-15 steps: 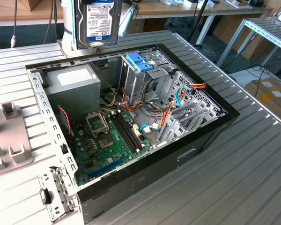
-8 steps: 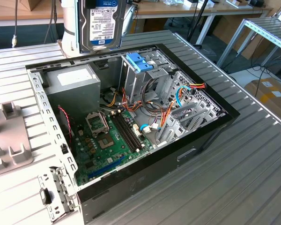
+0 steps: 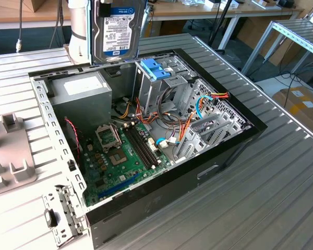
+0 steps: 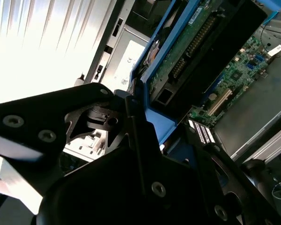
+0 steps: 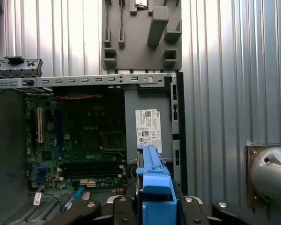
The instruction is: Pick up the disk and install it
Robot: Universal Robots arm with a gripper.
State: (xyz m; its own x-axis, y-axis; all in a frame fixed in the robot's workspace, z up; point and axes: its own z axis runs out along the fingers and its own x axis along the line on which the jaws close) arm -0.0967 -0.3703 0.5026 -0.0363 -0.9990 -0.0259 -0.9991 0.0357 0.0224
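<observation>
While the pincer (image 5: 154, 205) is clenched on the disk (image 3: 119, 28), held on edge above the power supply (image 3: 81, 96) of the open computer case (image 3: 250, 125), I'd judge a slow, square approach to the blue-latched bay (image 3: 156, 70) safest, clear of the cables (image 3: 185, 122).

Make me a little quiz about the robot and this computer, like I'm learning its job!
1. True or false: the disk lies flat inside the case.
2. What does the gripper hold? A) nothing B) the disk C) a screwdriver
3. Fill in: the disk's plastic frame is ____.

Key: 1 false, it is held upright above the case; 2 B; 3 blue.
</observation>
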